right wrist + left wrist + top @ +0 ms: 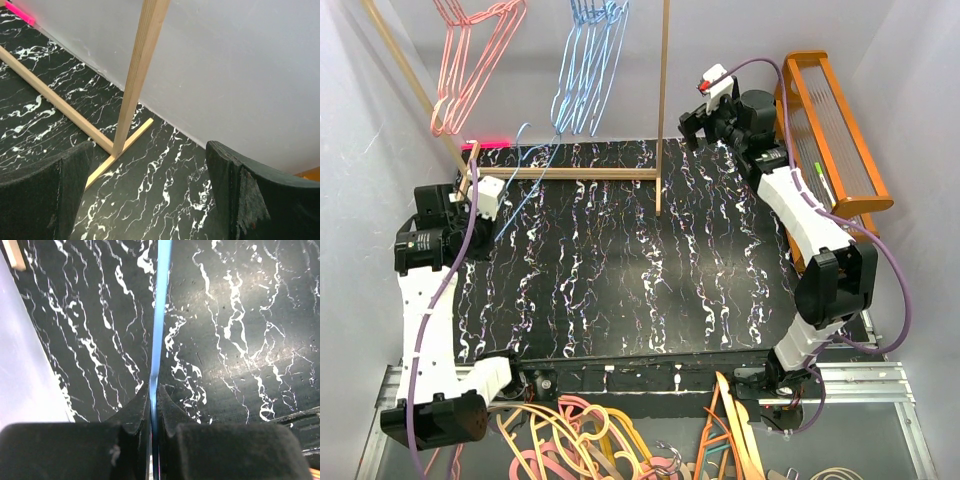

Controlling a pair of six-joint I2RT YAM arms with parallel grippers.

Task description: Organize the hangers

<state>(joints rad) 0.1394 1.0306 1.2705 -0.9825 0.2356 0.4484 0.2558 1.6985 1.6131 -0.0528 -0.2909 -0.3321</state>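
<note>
Several pink-red wire hangers and several light blue ones hang from the top of a wooden rack at the back. One more light blue hanger slants over the back left of the table, its hook near the rack's base. My left gripper is shut on its wire. In the left wrist view the blue wire runs straight up from between the closed left gripper. My right gripper hovers open beside the rack's right post; nothing lies between the right gripper fingers.
An orange wooden crate stands at the table's right edge behind the right arm. A tangle of thicker orange, pink and cream hangers lies below the table's near edge. The rack's base bars rest on the black marbled table.
</note>
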